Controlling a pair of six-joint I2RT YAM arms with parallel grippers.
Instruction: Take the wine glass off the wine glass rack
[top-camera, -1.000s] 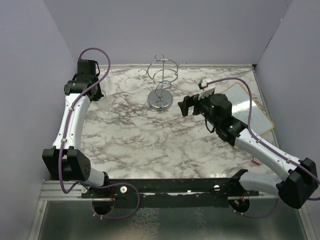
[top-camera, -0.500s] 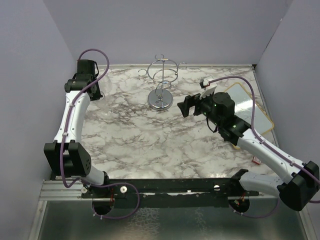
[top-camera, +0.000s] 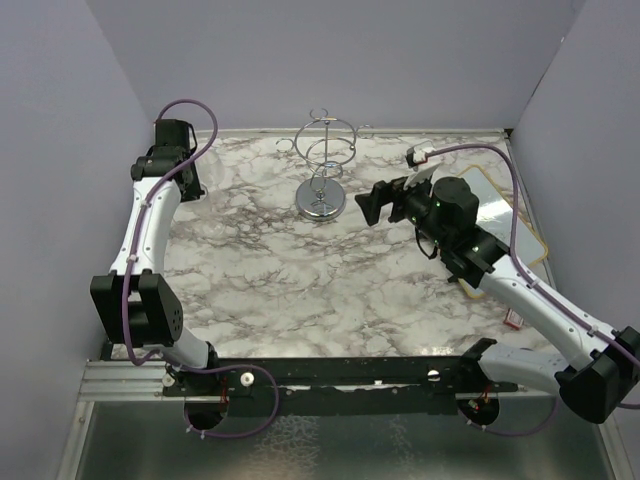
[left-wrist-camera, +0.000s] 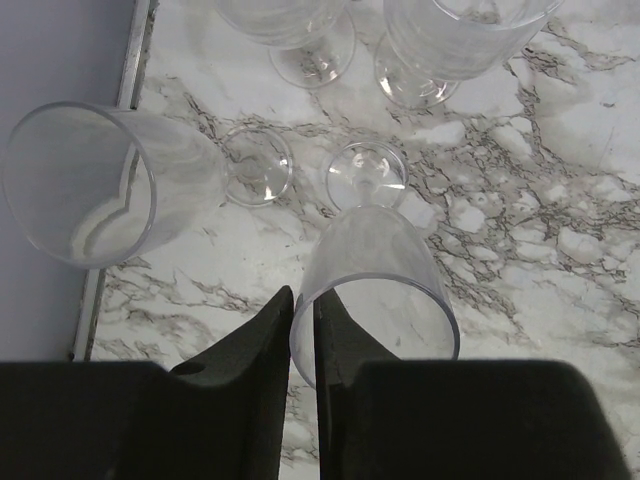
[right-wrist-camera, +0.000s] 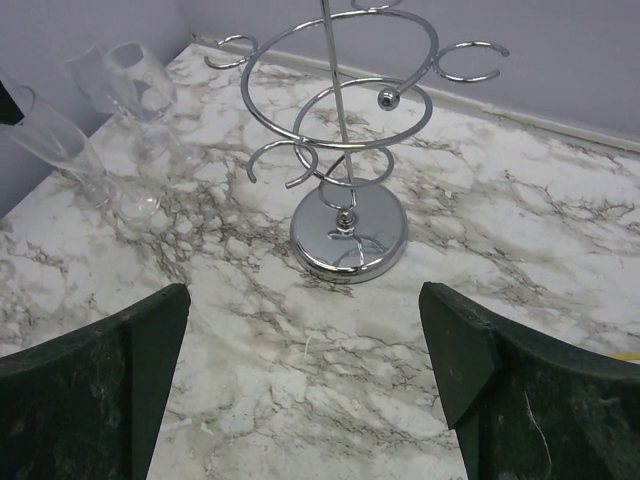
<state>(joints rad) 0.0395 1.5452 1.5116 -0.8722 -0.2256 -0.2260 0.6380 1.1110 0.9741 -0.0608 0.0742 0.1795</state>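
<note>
Currently on table: a marble-patterned table (top-camera: 300, 280) with grey walls on three sides.
Wine glass rack: the chrome wine glass rack (top-camera: 323, 168) stands upright at the far middle of the table. It has a round mirrored base, a thin post and looping ring arms at the top. In the right wrist view the rack (right-wrist-camera: 345, 150) sits centred ahead of the fingers.
Wine glass: the clear wine glass (left-wrist-camera: 375, 290) is off the rack, in the far left corner and well apart from it. Its foot is down by the marble and its open rim faces the left wrist camera. From the right wrist view it (right-wrist-camera: 60, 145) leans.
Left gripper: the left gripper (left-wrist-camera: 303, 297) has its fingers nearly together, pinching the near wall of the wine glass at the rim, one finger inside the bowl and one outside.
Right gripper: the right gripper (right-wrist-camera: 305, 310) has its fingers spread wide and holds nothing. It is raised above the table, near the rack's base on the right and pointing toward it.
Second glass: another clear glass (left-wrist-camera: 85, 185) stands just left of the wine glass, beside the table's metal edge.
Further glasses: two more glasses (left-wrist-camera: 300, 35) stand beyond those, toward the far wall, only partly in view.
Board: a pale board (top-camera: 515, 230) with a yellowish rim lies flat at the table's right side, partly under the right arm.
</note>
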